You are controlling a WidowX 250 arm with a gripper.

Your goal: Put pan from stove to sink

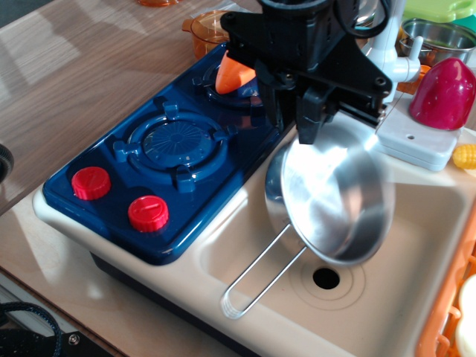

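The shiny steel pan point(335, 197) hangs tilted over the cream sink point(245, 242), its bowl facing the camera and its wire-loop handle point(256, 286) reaching down to the sink's front rim. My black gripper point(312, 119) is shut on the pan's far rim and holds it just above the basin floor, above the drain hole point(326, 278). The dark blue stove point(156, 171) lies to the left with its front burner point(177, 143) bare and two red knobs point(119, 197) in front.
An orange carrot-like toy point(236, 73) lies on the stove's back burner. The grey faucet point(405, 111) stands behind the sink, with a dark red toy point(442, 93) on its base. An orange rack point(446, 312) borders the sink's right side. Steel pots stand at the back.
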